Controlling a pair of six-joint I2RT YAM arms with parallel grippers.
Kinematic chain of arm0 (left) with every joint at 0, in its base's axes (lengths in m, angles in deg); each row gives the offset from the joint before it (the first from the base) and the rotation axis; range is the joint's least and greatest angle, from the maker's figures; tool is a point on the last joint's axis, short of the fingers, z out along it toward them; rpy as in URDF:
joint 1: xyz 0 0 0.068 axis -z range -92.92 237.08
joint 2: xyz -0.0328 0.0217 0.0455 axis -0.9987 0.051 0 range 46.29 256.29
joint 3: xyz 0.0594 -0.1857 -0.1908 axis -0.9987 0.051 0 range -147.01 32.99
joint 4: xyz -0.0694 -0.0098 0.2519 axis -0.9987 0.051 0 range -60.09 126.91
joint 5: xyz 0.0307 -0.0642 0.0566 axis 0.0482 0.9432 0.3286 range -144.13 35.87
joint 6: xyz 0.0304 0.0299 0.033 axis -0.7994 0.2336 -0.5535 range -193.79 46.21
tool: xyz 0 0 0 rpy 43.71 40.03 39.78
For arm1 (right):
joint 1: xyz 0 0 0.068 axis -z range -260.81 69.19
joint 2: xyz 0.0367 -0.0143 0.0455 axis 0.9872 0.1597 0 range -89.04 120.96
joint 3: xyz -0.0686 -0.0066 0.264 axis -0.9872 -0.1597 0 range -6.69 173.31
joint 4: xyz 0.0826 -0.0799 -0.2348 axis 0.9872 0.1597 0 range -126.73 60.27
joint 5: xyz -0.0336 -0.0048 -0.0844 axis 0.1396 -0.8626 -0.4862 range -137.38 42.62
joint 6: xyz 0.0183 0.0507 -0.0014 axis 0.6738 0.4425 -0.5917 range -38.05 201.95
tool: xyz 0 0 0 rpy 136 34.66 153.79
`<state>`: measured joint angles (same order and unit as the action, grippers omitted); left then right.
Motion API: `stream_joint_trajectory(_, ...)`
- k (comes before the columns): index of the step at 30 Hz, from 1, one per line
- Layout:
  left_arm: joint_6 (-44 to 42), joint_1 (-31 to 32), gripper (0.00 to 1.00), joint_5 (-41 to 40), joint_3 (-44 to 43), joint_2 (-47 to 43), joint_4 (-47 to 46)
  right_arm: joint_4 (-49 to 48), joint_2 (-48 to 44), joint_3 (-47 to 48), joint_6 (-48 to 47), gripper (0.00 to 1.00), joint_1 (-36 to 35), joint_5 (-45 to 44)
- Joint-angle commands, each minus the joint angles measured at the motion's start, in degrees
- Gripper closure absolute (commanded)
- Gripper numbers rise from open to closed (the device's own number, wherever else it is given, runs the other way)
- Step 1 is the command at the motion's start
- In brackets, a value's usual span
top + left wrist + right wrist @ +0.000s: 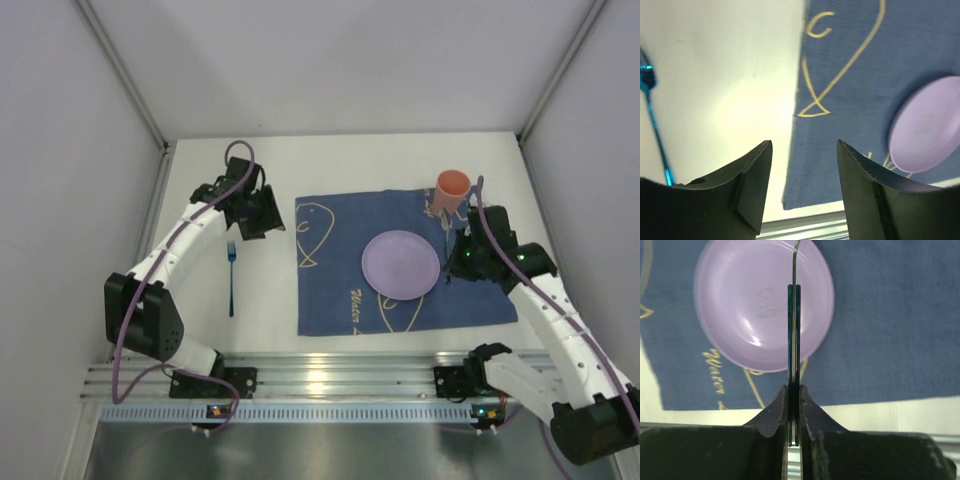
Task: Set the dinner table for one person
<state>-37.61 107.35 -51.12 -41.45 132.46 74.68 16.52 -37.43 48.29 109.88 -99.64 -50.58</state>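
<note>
the whole setup sits in a boxy enclosure with plain pale grey panels: a back wall [340, 60], a left wall [60, 200] and a right wall [590, 180], with thin metal posts running up the two far corners [122, 75] [562, 65]. the only furniture is the matte white dinner table [265, 300], edged at the near side by a slotted aluminium rail [330, 380] with a shiny metal sheet [330, 450] below it. light is soft and even, with a bright glare mid-rail.
</note>
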Motion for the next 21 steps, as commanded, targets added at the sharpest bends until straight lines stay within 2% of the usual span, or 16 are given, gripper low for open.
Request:
stream_joint_trajectory(1, -3.4, -3.2, 0.41, -1.0, 1.5, -2.3, 1.5, 0.9, 3.8, -2.7, -2.1, 1.0, 5.0, 2.4)
stream_joint_trajectory(5, -4.1, -4.1, 0.41, -0.4, 1.9, -2.1, 1.8, -1.1, 10.0, -1.6, -2.7, 1.0, 8.7, 2.9)
stream_joint_trajectory(13, -3.5, -4.2, 0.42, -0.1, 2.8, -3.3, 1.0, -6.6, 21.1, -1.7, -9.0, 1.0, 15.0, 10.0)
stream_joint_trajectory(21, -3.8, -5.1, 0.42, -1.5, 3.9, -3.6, 1.2, -1.9, 31.0, -0.2, -11.3, 0.98, 21.2, 9.3)
